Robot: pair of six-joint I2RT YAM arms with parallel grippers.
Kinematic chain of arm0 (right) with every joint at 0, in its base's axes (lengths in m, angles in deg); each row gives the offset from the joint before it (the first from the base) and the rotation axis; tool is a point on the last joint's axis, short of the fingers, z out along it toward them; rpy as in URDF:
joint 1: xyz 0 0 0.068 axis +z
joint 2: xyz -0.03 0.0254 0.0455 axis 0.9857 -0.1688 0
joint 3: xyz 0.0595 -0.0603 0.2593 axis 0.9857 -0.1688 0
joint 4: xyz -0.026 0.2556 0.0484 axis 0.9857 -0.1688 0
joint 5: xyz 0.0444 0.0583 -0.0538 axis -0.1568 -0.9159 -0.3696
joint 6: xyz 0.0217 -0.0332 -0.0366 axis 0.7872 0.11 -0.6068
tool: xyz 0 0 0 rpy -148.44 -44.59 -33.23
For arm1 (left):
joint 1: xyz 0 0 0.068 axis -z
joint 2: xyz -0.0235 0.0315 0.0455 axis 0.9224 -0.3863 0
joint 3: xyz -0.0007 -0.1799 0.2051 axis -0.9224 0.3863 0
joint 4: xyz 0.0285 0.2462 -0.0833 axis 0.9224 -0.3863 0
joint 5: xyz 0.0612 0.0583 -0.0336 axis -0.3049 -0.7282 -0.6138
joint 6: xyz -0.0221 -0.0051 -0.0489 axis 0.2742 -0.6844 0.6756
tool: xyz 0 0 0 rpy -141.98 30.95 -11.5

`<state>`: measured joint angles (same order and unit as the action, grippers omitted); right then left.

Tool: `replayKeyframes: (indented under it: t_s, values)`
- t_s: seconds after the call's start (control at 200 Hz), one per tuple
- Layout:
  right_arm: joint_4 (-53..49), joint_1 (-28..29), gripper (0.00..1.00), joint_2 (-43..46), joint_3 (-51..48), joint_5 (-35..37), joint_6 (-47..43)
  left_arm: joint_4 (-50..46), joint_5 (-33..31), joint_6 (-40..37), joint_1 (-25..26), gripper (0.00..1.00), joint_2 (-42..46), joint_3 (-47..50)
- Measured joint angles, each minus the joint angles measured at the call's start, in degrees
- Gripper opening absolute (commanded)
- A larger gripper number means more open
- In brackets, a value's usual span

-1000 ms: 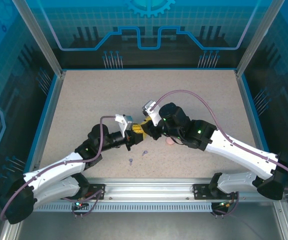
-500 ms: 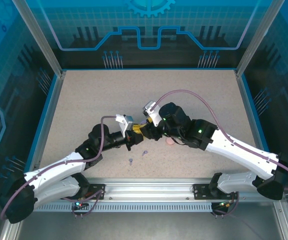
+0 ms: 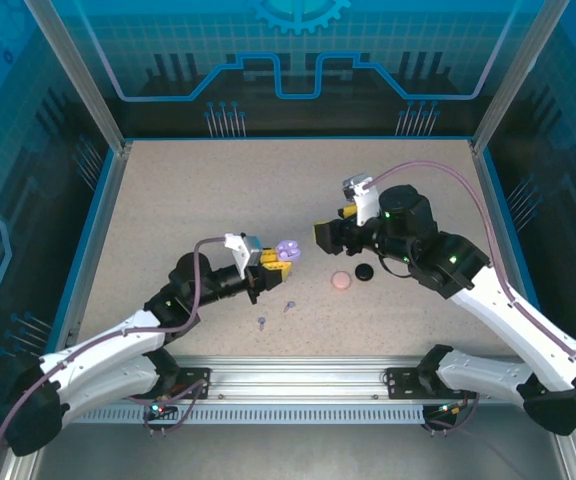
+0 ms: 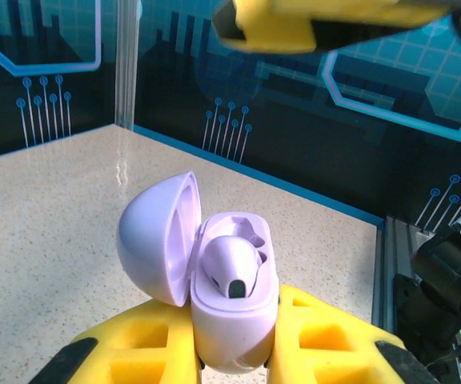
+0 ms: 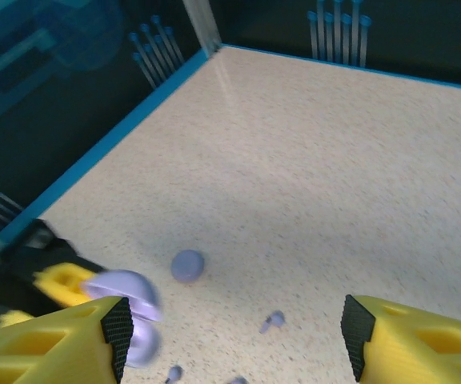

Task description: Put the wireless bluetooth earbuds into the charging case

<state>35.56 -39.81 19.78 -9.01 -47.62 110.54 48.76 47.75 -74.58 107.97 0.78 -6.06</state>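
My left gripper (image 3: pixel 272 261) is shut on a lavender charging case (image 3: pixel 287 249) and holds it above the table. In the left wrist view the case (image 4: pixel 234 300) sits upright between the yellow fingers (image 4: pixel 326 336). Its lid (image 4: pixel 154 240) is swung open to the left and one lavender earbud (image 4: pixel 230 270) rests in a socket. My right gripper (image 3: pixel 328 232) hangs open to the right of the case, with nothing between its fingers (image 5: pixel 54 340). Two lavender earbuds (image 3: pixel 261 322) (image 3: pixel 290 305) lie on the table in front of the case. One stemmed earbud (image 5: pixel 272 322) shows below the right gripper (image 5: pixel 236 332).
A pink disc case (image 3: pixel 341 281) and a black disc case (image 3: pixel 365 271) lie on the table under the right arm. A small round lavender piece (image 5: pixel 187 265) lies near the held case (image 5: pixel 122 308). Blue walls ring the speckled table (image 3: pixel 218 190).
My right gripper has opened and drawn back to the right, away from the case. The case now shows with its lid open. The left gripper has kept its hold and barely moved.
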Motion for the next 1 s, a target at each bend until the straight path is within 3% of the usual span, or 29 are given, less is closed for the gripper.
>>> replayKeyframes:
  t_s: [0.205,0.405,0.71,1.001]
  values:
    - [-2.89,-3.80,0.70,-0.74,-5.33,-0.17,5.64,-1.97,-1.75,-3.45,0.00,0.00,6.47,0.92]
    - [-3.76,-3.78,0.67,-7.93,-7.78,-0.63,9.33,-5.22,-2.49,-5.44,0.00,0.00,11.30,0.90]
    - [-1.55,0.15,0.66,-21.07,-7.74,0.33,10.73,-9.99,-3.32,-6.38,0.00,0.00,15.13,0.90]
    - [1.22,1.64,0.64,-33.33,-1.75,-0.22,10.51,-11.63,-4.04,-6.29,0.00,0.00,17.88,0.90]
